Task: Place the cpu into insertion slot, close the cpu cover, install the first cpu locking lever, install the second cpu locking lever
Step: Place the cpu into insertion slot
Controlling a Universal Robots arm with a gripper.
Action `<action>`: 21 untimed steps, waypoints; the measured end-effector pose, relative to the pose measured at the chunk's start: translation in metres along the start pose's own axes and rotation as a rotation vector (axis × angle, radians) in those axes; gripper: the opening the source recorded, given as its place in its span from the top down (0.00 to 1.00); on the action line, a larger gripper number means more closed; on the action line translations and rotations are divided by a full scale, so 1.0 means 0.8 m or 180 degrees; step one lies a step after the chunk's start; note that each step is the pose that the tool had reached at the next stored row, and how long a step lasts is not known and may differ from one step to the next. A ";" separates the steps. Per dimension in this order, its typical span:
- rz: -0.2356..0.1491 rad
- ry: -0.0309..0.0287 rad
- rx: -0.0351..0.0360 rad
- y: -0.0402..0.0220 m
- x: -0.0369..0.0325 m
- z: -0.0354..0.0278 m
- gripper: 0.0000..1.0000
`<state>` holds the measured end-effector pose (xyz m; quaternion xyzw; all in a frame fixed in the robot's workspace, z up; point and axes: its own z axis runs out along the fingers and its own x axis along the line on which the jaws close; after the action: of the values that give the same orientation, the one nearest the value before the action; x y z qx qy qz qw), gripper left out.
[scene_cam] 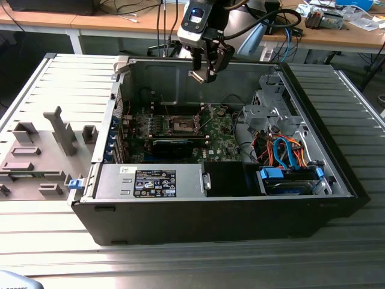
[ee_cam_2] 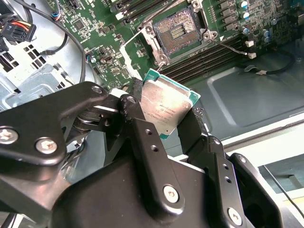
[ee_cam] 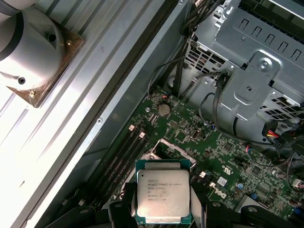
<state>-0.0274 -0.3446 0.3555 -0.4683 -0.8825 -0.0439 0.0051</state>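
cpu in jaws — insertion slot open

The computer case lies open on the table. Inside, the insertion slot sits in the motherboard, with the drive cage at the exterior view's right. The gripper holds the cpu high over the case, apart from the slot.

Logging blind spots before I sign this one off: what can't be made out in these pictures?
- The cpu, lower edge: second wrist view, covered by the fingers of the tool.
- The cpu's underside: faces away in both wrist views.
- The slot, its pins and surrounding metalwork: exterior view, too small.
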 end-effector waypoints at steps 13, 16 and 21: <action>0.0057 -0.0004 -0.0003 0.0000 0.0000 0.0000 0.45; 0.0064 -0.0005 -0.0003 0.0000 0.0000 0.0000 0.45; 0.0074 -0.0006 -0.0004 0.0000 0.0000 0.0000 0.45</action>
<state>-0.0274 -0.3446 0.3555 -0.4786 -0.8769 -0.0440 0.0045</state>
